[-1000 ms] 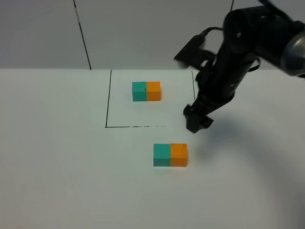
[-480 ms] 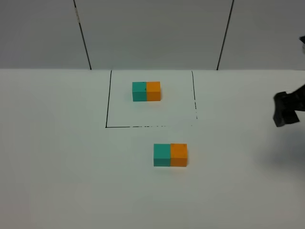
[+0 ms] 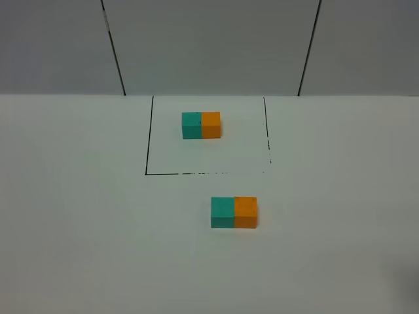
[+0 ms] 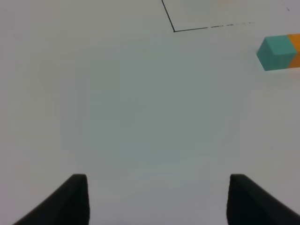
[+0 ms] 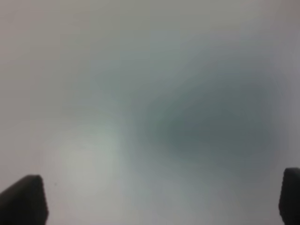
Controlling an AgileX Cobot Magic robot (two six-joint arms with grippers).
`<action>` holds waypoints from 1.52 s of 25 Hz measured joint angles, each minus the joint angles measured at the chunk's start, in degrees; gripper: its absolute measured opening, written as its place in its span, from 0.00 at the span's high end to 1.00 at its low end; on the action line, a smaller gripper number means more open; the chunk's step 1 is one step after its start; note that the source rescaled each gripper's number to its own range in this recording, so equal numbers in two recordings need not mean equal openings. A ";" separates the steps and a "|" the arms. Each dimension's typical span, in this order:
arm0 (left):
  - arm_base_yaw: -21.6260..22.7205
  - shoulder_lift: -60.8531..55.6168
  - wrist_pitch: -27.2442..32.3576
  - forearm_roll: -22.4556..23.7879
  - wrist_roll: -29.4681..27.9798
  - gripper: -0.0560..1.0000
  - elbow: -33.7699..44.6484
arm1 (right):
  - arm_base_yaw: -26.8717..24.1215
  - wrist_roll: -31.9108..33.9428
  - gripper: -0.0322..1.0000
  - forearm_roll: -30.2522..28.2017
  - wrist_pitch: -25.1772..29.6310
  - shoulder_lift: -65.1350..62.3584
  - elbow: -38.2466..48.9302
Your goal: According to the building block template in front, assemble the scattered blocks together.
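Observation:
The template (image 3: 201, 125), a small teal-and-orange joined pair, sits inside the black outlined square (image 3: 146, 144) at the back. The teal block (image 3: 222, 212) and the orange block (image 3: 245, 212) stand side by side and touching, teal left, orange right, in front of the square. The teal block also shows in the left wrist view (image 4: 276, 53), with an edge of the orange one (image 4: 295, 49). My left gripper (image 4: 157, 199) is partly shut and empty over bare table. My right gripper (image 5: 159, 201) is open and empty over blurred bare table. Neither arm shows in the high view.
The white table (image 3: 78, 229) runs to a grey panelled wall (image 3: 209, 46) at the back. A faint shadow lies at the table's front right corner (image 3: 406, 288).
The right arm has pulled away from beside the blocks to the right and left the high view. The blocks have not moved.

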 joint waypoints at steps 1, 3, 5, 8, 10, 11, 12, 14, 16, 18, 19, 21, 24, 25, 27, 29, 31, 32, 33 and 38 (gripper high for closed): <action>0.00 0.00 0.00 0.00 0.00 0.63 0.00 | 0.00 0.75 0.00 0.00 0.04 -2.55 1.31; 0.00 0.00 0.00 0.00 0.00 0.63 0.00 | 0.00 1.88 0.00 -0.06 0.04 -7.38 3.90; 0.00 0.00 0.00 0.00 0.00 0.63 0.00 | 0.00 2.77 0.00 -0.71 0.11 -12.97 6.23; 0.00 0.00 0.00 0.00 0.00 0.63 0.00 | 0.00 3.91 0.00 -1.93 0.11 -21.41 9.68; 0.00 0.00 0.00 0.00 0.00 0.63 0.00 | 0.00 4.93 0.00 -2.34 0.10 -26.88 11.65; 0.00 0.00 0.00 0.00 0.00 0.63 0.00 | 0.00 5.34 0.00 -2.35 0.10 -29.76 12.46; 0.00 0.00 0.00 0.00 0.00 0.63 0.00 | 0.00 5.70 0.00 -2.35 0.10 -32.47 13.41; 0.00 0.00 0.00 0.00 -0.06 0.63 0.00 | 0.00 6.18 0.00 -2.35 0.19 -36.94 14.42; 0.00 0.00 0.00 0.00 -0.06 0.63 0.00 | 0.00 7.02 0.00 -2.35 0.19 -40.97 15.29; 0.00 0.00 0.00 0.00 -0.06 0.63 0.00 | 0.00 7.41 0.00 -2.39 0.55 -43.91 16.07; 0.00 0.00 0.00 0.00 -0.06 0.63 0.00 | 0.00 7.51 0.00 -2.48 0.96 -45.24 16.49; 0.00 0.00 0.00 0.00 -0.06 0.63 0.00 | 0.00 7.98 0.00 -3.17 1.74 -47.37 17.49; 0.00 0.00 0.00 0.00 -0.06 0.63 0.00 | 0.00 9.04 0.00 -4.37 2.06 -50.06 18.86; 0.00 0.00 0.00 0.00 -0.06 0.63 0.00 | 0.00 9.34 0.00 -4.42 2.14 -50.96 19.09; 0.00 0.00 0.00 0.00 -0.06 0.63 0.00 | 0.00 9.87 0.00 -4.49 2.19 -52.43 19.45; 0.00 0.00 0.00 0.00 -0.06 0.63 0.00 | 0.00 10.21 0.00 -4.52 2.27 -54.05 19.50; 0.00 0.00 0.00 0.00 -0.06 0.63 0.00 | 0.00 10.40 0.00 -4.56 2.27 -55.26 19.50; 0.00 0.00 0.00 0.00 -0.06 0.63 0.00 | 0.00 10.46 0.00 -4.62 2.16 -55.49 19.56; 0.00 0.00 0.00 0.00 -0.06 0.63 0.00 | 0.00 10.63 0.00 -4.62 1.90 -55.54 19.89; 0.00 0.00 0.00 0.00 -0.06 0.63 0.00 | 0.00 10.69 0.00 -4.62 1.64 -55.54 20.14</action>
